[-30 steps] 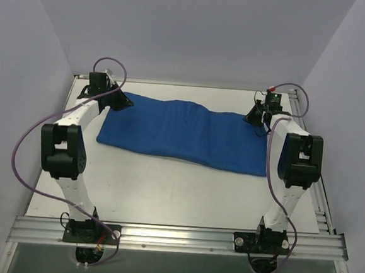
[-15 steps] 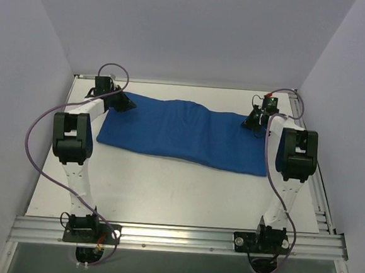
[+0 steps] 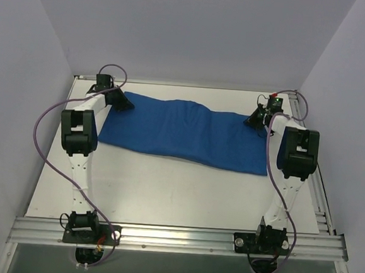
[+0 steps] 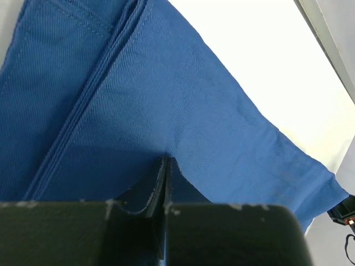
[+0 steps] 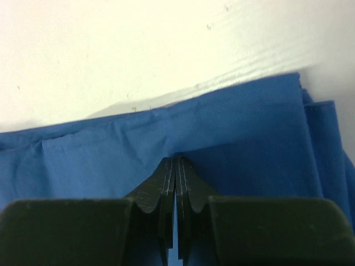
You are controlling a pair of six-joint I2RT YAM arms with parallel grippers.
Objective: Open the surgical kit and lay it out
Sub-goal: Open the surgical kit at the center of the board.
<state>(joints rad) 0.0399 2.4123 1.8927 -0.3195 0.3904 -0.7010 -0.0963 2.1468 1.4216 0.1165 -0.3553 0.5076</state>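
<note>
One royal-blue twill cloth wrap (image 3: 183, 133), folded long, rumpled, stitched hems, lying across far half of white table (image 3: 166, 186). Two grippers. Left gripper (image 4: 166, 162) pressed together, pinching wrap's far-left corner. Right gripper (image 5: 175, 162) likewise, pinching far-right corner.

- The white worktop (image 3: 166, 186) has a metal rail (image 3: 174, 237) along its near edge and another down its right side.
- A blue cloth wrap (image 3: 183, 133) lies directly on the far half, spread long from left to right, folded in layers and gently rumpled.
</note>
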